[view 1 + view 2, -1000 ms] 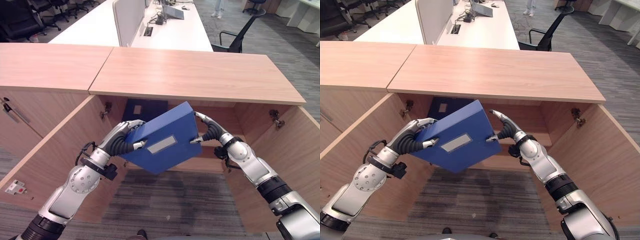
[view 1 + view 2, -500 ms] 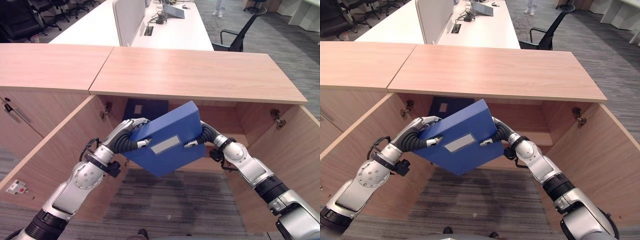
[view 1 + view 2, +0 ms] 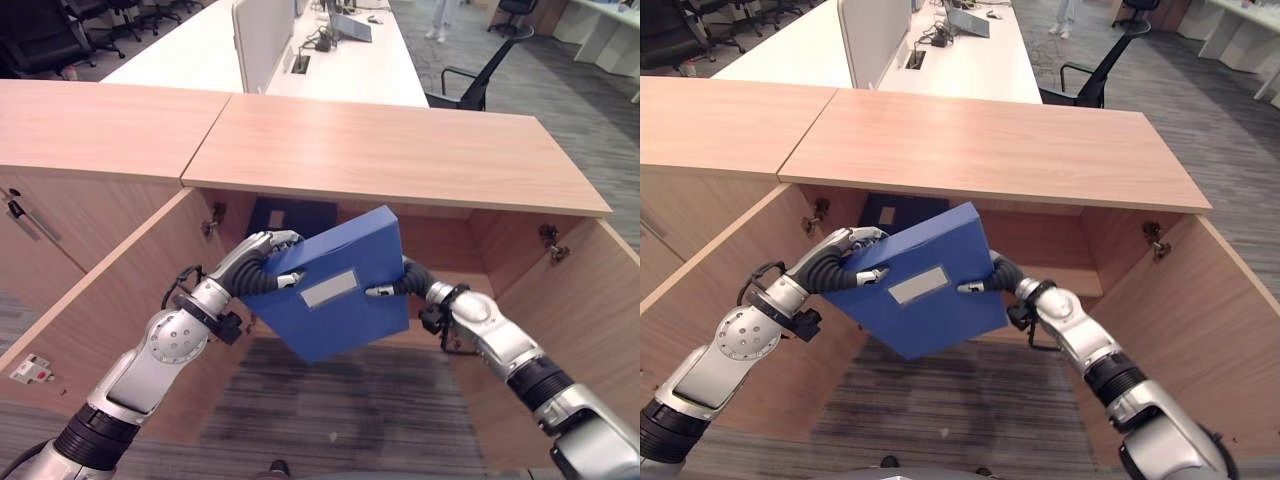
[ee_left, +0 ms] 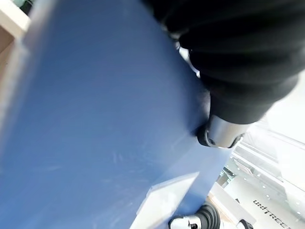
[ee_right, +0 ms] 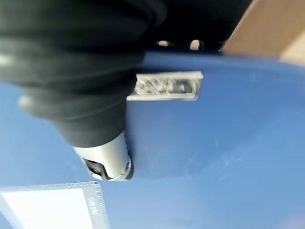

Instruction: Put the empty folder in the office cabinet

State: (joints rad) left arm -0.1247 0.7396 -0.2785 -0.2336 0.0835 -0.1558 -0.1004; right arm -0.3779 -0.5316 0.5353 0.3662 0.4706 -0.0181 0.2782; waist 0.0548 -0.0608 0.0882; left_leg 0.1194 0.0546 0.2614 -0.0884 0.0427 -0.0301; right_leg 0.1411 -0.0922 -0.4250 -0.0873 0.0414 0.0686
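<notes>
- Here, the blue folder (image 3: pixel 338 286) is held in the air between both hands, in front of the open office cabinet (image 3: pixel 440 240) and just below its wooden top (image 3: pixel 390 150).
- The folder is tilted, with its front cover facing the camera and a pale label pocket (image 3: pixel 329 288) on that cover; its upper corner reaches up near the underside of the cabinet top.
- The left hand (image 3: pixel 262 262) grips the folder's left side: its fingers curl over the upper left edge, and its thumb (image 3: pixel 290 279) presses on the front cover beside the label pocket.
- The right hand (image 3: pixel 992 280) holds the folder's right side: a silver digit (image 3: pixel 970 288) lies on the front cover right of the label pocket, while the rest of the hand is hidden behind the folder.
- In the right wrist view, the dark ribbed cover (image 5: pixel 81 71) sits close against the blue surface, with a silver digit (image 5: pixel 108 160) pressed on it near the corner of the clear label pocket (image 5: pixel 52 207).
- Inside the cabinet, a dark folder (image 3: pixel 290 215) lies flat at the left, behind the blue one.
- Both cabinet doors are swung open, the left door (image 3: pixel 110 300) and the right door (image 3: pixel 590 320) flanking the arms.
- Beyond the cabinet, a long white desk (image 3: pixel 260 50) with a grey divider panel (image 3: pixel 262 28) runs away from the camera, and a black office chair (image 3: pixel 480 72) stands beside it.
</notes>
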